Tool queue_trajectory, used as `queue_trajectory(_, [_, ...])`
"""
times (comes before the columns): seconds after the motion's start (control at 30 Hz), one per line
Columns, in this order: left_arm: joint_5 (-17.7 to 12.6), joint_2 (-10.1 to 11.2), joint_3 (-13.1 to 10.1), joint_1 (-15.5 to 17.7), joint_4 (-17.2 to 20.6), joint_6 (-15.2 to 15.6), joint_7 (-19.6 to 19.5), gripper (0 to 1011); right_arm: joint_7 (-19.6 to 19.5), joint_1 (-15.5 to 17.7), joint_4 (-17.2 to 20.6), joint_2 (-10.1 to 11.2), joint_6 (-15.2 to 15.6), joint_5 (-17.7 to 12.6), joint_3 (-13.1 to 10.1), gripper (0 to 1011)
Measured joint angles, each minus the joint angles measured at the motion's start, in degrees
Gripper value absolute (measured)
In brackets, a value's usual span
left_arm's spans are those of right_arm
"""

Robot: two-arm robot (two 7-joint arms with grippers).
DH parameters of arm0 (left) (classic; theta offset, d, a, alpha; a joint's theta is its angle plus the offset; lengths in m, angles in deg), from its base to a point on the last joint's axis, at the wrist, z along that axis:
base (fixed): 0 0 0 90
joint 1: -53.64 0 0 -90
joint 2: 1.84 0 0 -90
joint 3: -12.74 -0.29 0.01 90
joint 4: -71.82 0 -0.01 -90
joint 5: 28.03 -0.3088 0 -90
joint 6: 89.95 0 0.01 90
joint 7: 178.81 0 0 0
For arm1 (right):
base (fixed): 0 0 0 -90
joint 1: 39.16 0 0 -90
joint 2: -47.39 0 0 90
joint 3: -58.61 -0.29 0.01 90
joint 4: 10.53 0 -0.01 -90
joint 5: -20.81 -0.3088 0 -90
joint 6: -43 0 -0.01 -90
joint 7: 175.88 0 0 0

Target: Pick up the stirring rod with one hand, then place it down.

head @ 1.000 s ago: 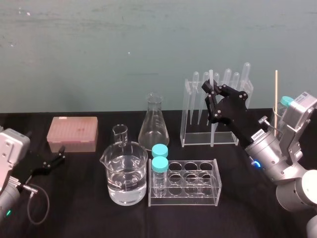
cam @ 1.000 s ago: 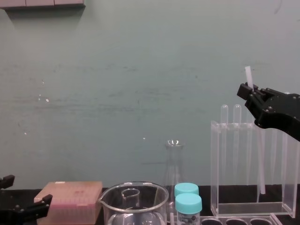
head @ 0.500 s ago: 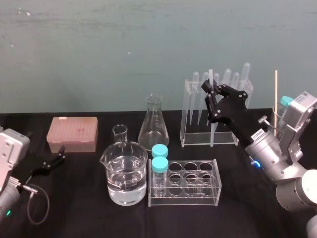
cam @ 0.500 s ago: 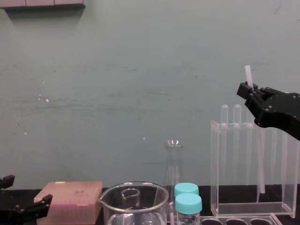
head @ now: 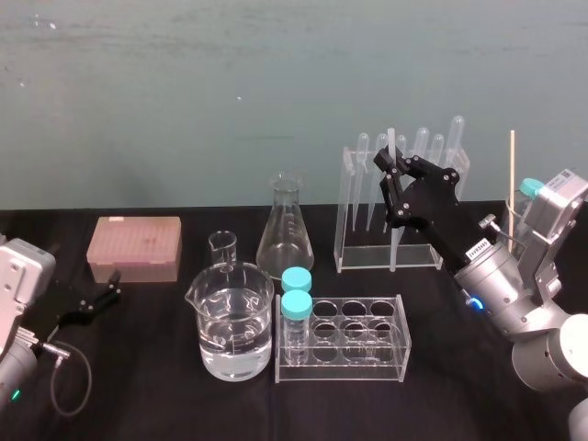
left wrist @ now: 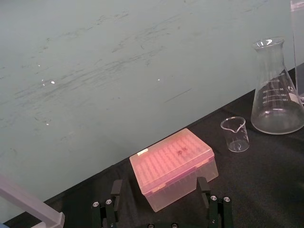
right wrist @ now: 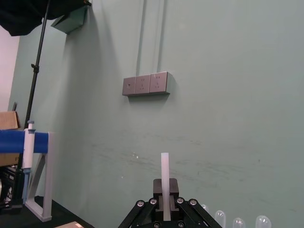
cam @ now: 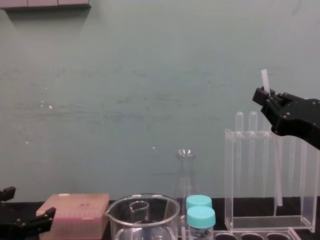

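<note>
— Right gripper [head: 390,170]?
— Clamped on the long translucent-white stirring rod [cam: 278,175], near upright at centre right, seen against the clear pipette rack [head: 386,257].
— Left gripper [head: 112,285]?
— Parked lower left, fingers spread apart, holding nothing.
— Room?
— Teal wall [head: 184,92], black table [head: 441,395], grey switch plates [right wrist: 145,85].
— Writing?
— White scale on the clear conical flask [left wrist: 278,95]; too small to read.

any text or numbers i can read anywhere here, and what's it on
Nothing reads clearly.
Printed scale on the conical flask: numbers blurred, unreadable.
Dark mark on the pink box lid: unreadable.
White label behind the right gripper holding the stirring rod: too small to read.
</note>
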Motion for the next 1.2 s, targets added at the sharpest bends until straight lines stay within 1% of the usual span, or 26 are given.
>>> queue_trajectory(1.2, [0.00,0.00,0.00,0.00,0.00,0.00,0.00,1000,0.00,0.00,0.00,0.00,0.00,-0.02,0.00,67])
